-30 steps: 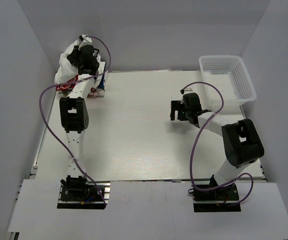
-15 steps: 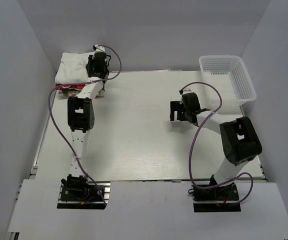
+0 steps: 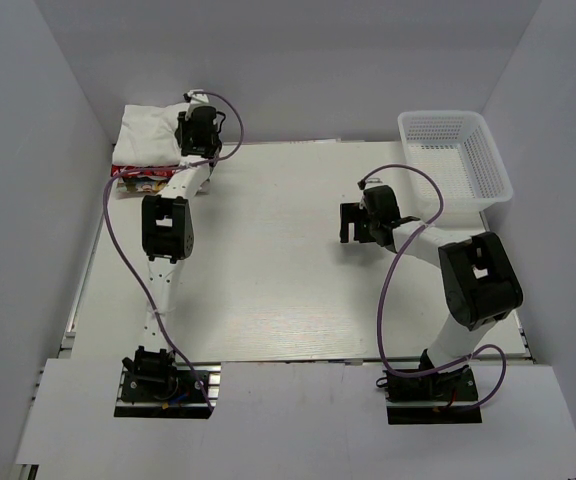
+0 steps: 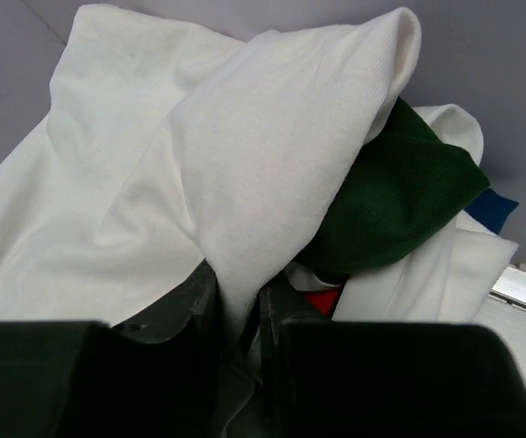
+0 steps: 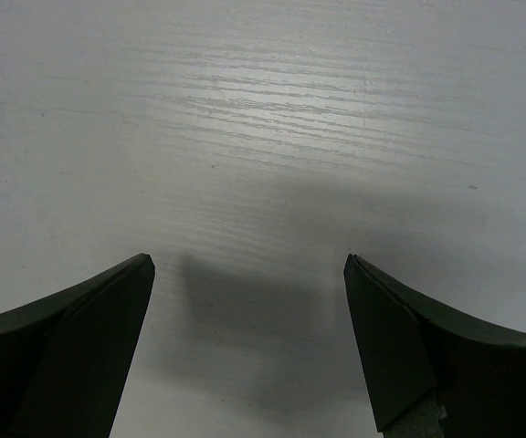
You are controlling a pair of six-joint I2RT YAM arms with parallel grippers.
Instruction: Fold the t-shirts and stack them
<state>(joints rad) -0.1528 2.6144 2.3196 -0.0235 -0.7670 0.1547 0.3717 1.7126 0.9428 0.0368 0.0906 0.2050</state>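
A white tee with dark green sleeves [image 3: 150, 127] lies on top of a stack of folded tees [image 3: 138, 176] at the table's far left corner. In the left wrist view its white cloth [image 4: 245, 173] runs up from between the jaws, with a dark green sleeve [image 4: 400, 196] to the right and a bit of red print [image 4: 322, 299] below. My left gripper [image 3: 197, 133] is shut on a fold of this tee at the stack's right edge. My right gripper [image 3: 353, 222] is open and empty above bare table [image 5: 263, 137] at mid right.
A white plastic mesh basket [image 3: 455, 158] stands at the far right corner, just behind the right arm. Grey walls enclose the table on the left, back and right. The stack sits against the left wall.
My left gripper has swung right and lowered, drawing the white tee from a raised bunch down flat over the stack. The right arm has barely moved.
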